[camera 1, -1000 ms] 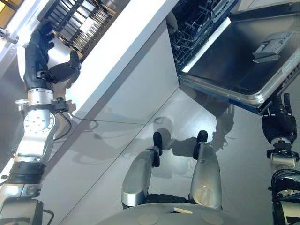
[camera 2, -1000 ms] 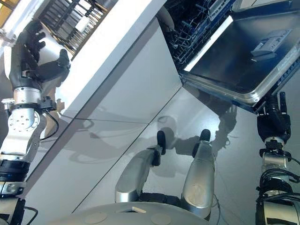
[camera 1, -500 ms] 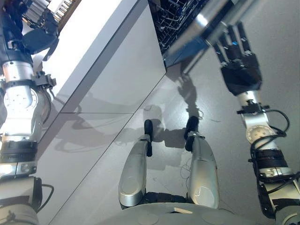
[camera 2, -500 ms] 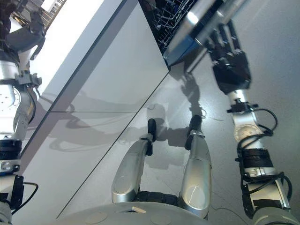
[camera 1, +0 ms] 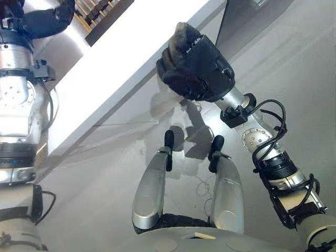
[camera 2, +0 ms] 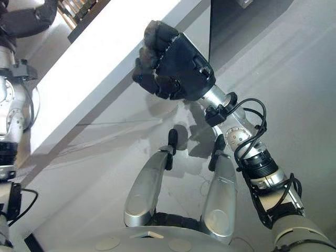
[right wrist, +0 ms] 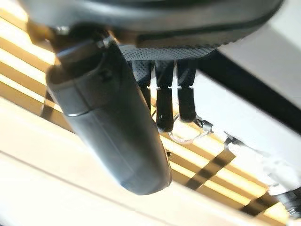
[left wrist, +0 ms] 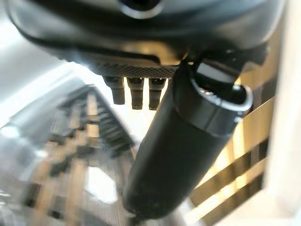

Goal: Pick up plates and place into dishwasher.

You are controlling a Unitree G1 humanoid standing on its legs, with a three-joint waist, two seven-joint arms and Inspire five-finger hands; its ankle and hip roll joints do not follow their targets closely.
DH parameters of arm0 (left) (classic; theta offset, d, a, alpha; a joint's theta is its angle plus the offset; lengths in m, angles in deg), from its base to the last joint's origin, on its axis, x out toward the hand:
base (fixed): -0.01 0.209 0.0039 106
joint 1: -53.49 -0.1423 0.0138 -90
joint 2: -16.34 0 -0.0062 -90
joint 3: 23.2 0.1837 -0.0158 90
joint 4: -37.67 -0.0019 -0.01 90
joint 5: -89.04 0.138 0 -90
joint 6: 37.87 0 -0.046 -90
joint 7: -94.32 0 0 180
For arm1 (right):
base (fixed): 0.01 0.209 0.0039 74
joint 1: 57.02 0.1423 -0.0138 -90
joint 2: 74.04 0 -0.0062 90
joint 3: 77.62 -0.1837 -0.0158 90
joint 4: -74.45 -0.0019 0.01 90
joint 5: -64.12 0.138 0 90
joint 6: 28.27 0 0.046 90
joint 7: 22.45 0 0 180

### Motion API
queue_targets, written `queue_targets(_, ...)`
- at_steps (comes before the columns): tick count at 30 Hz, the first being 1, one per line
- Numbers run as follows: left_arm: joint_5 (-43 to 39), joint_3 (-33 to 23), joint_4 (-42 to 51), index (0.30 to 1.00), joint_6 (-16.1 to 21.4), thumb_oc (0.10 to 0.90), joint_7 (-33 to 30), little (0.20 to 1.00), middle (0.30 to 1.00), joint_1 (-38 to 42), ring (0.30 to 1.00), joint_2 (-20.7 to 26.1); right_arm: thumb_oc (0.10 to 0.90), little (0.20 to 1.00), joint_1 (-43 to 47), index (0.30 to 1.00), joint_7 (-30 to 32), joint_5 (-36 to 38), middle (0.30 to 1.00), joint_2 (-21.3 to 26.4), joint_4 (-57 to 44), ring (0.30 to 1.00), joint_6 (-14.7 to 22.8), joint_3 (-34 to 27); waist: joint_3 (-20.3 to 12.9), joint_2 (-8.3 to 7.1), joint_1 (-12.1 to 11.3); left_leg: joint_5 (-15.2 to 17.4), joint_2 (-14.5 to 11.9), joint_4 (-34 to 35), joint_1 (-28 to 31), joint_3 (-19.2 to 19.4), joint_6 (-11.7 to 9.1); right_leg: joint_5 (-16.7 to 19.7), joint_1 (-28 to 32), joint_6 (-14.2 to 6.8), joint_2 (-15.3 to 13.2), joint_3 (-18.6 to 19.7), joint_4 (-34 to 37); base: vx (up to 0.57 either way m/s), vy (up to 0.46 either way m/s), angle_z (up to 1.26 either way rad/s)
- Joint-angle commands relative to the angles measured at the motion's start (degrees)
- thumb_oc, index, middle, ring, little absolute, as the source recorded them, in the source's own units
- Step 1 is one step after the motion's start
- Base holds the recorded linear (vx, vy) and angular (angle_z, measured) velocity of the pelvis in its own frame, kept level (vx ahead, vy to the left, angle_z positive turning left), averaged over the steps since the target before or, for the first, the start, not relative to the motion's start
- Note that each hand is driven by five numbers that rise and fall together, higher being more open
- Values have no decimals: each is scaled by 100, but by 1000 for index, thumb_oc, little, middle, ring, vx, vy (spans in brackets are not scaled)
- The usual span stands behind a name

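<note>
Up in the left eye view, the right hand (camera 1: 197, 65) sits mid-frame against the white counter (camera 1: 136, 52), fingers open, holding nothing. Far left, the left hand (camera 1: 42, 21) sits by a dark rack (camera 1: 102, 13); can't tell its fingers. Right eye view: same open hand. No idea where the plates are.

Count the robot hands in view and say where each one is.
2. The right hand is raised at centre, fingers open, against the white counter edge. The left hand is at the upper left, above the counter.
</note>
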State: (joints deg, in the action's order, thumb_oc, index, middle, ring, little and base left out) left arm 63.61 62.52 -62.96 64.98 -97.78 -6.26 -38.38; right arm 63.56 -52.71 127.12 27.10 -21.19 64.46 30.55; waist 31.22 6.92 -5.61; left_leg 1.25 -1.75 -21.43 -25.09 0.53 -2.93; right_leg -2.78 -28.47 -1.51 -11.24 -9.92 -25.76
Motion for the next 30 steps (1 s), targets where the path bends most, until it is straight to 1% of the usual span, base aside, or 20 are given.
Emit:
queue_targets(1,76,-111,501,900,405,800,-103,900,900,-628,900,-244,800,900,-36,900,1496,-481,900,-712,195,900,519,-1088,-142,-381,-65,389,240,-63,168,220,404,332,447,-588,-221,102,548,-2,50,-10)
queue_targets(3,135,-208,659,900,437,800,-106,900,900,-880,900,-355,800,900,-438,900,1492,-776,900,-758,353,900,640,-1218,-142,-421,-16,402,249,17,340,260,413,380,590,-616,-224,135,681,18,40,-5)
queue_targets(4,230,-299,906,900,433,800,-151,900,900,-1166,900,-493,800,900,-921,900,1574,-1083,900,-784,502,900,737,-1318,-142,-474,46,426,257,106,563,303,415,433,792,-649,-237,173,846,0,0,0)
queue_targets(5,259,-325,951,900,437,800,-150,900,900,-1219,900,-528,800,900,-1008,900,1593,-1099,900,-775,551,900,759,-1349,-142,-493,62,388,265,134,582,316,417,486,811,-648,-244,181,897,14,16,-9)
queue_targets(8,399,-500,1259,900,469,800,-79,900,900,-1682,900,-778,800,900,-1858,900,1476,-1518,900,-686,1261,900,992,-1627,-143,-560,176,460,284,346,1165,396,420,524,1330,-697,-261,222,1167,17,12,-11)
queue_targets(10,422,-553,1359,900,465,800,-73,900,900,-1831,900,-839,800,900,-2103,900,1458,-1765,900,-663,1515,900,1079,-1635,-218,-588,222,446,290,466,1329,421,413,556,1481,-709,-260,232,1293,59,-17,-2)
queue_targets(11,494,-660,1525,900,424,800,-8,900,900,-2075,900,-1004,800,900,-2591,900,1435,-2126,900,-789,1994,900,1155,-1612,-489,-656,292,382,301,743,1588,482,384,620,1720,-733,-258,226,1547,89,-39,-1)
queue_targets(12,501,-672,1551,900,432,800,-10,900,900,-2118,900,-1020,800,900,-2626,900,1482,-2155,900,-798,2028,900,1134,-1605,-522,-665,303,359,305,800,1626,486,380,638,1756,-736,-258,218,1593,117,-72,-5)
queue_targets(13,537,-715,1624,900,430,800,86,900,900,-2261,900,-1127,800,900,-2888,900,1491,-2201,900,-915,2446,900,1171,-1636,-714,-693,330,323,305,1025,1844,508,359,649,1982,-752,-229,198,1776,136,-79,-5)
queue_targets(14,597,-750,1663,900,436,800,187,900,900,-2393,900,-1226,800,900,-3097,900,1539,-2474,900,-1029,2808,900,1206,-1652,-903,-704,348,305,294,1242,2071,517,330,628,2215,-770,-183,158,1943,154,-88,-1)
queue_targets(15,609,-759,1678,900,422,800,223,900,900,-2446,900,-1249,800,900,-3180,900,1593,-2515,900,-1041,2961,900,1255,-1654,-997,-717,356,258,295,1327,2135,528,317,658,2287,-769,-169,147,2028,118,-82,3)
queue_targets(17,728,-722,1772,900,386,800,292,900,900,-2573,900,-1408,800,900,-3395,900,1768,-2929,900,-1134,3418,900,1126,-1659,-1295,-719,386,225,259,1540,2394,544,278,650,2543,-762,-116,95,2203,85,-64,9)
queue_targets(18,732,-723,1782,900,382,800,292,900,900,-2585,900,-1412,800,900,-3401,900,1771,-2936,900,-1135,3420,900,1128,-1656,-1297,-717,389,220,257,1559,2412,541,276,653,2560,-761,-113,90,2217,119,-62,12)
queue_targets(19,771,-686,1793,900,320,800,378,900,900,-2625,900,-1513,800,900,-3526,900,1885,-3201,900,-1156,3781,900,981,-1641,-1537,-712,405,221,225,1685,2583,549,252,631,2743,-742,-74,63,2327,80,-46,7)
queue_targets(21,803,-657,1778,900,281,800,428,900,900,-2640,900,-1571,800,900,-3606,900,2011,-3684,900,-1132,4187,900,933,-1601,-1733,-699,417,209,191,1845,2748,558,228,602,2902,-727,-33,26,2408,75,-42,7)
queue_targets(22,802,-648,1766,900,279,800,441,900,900,-2635,900,-1584,800,900,-3607,900,2020,-3851,900,-1114,4295,900,935,-1599,-1761,-691,422,196,182,1903,2801,557,222,597,2950,-722,-20,16,2434,22,-39,4)
queue_targets(24,814,-501,1777,900,166,800,468,900,900,-2559,900,-1648,800,900,-3621,900,2167,-4705,900,-1029,4754,900,884,-1370,-1959,-679,416,139,140,2158,2975,548,191,544,3125,-699,41,-30,2524,-9,-49,1)
queue_targets(26,802,-392,1748,900,112,800,495,900,900,-2506,900,-1699,800,900,-3618,900,2195,-5137,900,-977,5005,900,798,-1234,-2067,-669,417,72,99,2349,3099,551,157,513,3242,-691,77,-80,2571,-40,-52,6)
queue_targets(27,804,-331,1732,900,100,800,515,900,900,-2478,900,-1728,800,900,-3623,900,2214,-5263,900,-971,5102,900,670,-1157,-2110,-669,416,46,87,2411,3141,554,143,499,3287,-684,91,-106,2591,-61,-49,9)
queue_targets(30,783,-197,1619,900,73,800,560,900,900,-2396,900,-1804,800,900,-3610,900,2266,-5565,900,-970,5626,900,632,-1043,-2269,-682,426,25,59,2522,3248,572,113,462,3417,-666,143,-140,2673,-38,-37,9)
